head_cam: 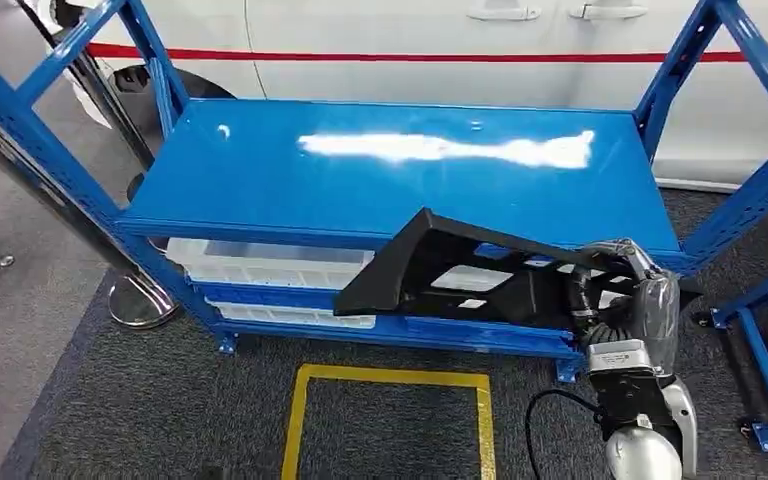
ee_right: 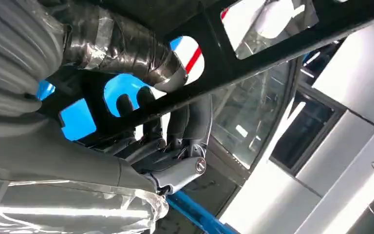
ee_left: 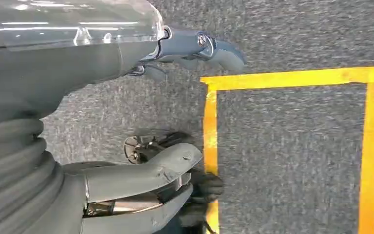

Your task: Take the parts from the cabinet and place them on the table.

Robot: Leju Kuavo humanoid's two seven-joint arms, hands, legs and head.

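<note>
Head view, looking down at a blue metal cabinet (head_cam: 400, 170) of open shelves framed by slanted blue posts. The right hand (head_cam: 628, 300), wrapped in clear film, grips a long black plastic part (head_cam: 450, 270) at its right end. The part extends leftward and slightly upward from the hand, its raised pointed end level with the near edge of the top shelf, its body in front of the lower shelves. In the right wrist view the fingers (ee_right: 148, 114) pass through cut-outs in the part and the taped thumb (ee_right: 126, 46) presses its other face, so the grasp is closed around the black bar.

On the lower shelves lie white trays (head_cam: 260, 265), one above the other, toward the left half of the cabinet; the part's left tip overlaps their right ends in the picture. The top shelf presents a broad flat blue surface with a bright reflection across it. Behind the cabinet stands a white car (head_cam: 440, 40) with a red stripe.

On the grey carpet near the cabinet, a yellow tape rectangle (head_cam: 390, 378) marks a floor zone. In the left wrist view, the left hand (ee_left: 141, 122) hangs over this carpet beside the yellow tape, fingers apart, holding nothing. A second blue frame (head_cam: 765, 350) stands at the right edge.
</note>
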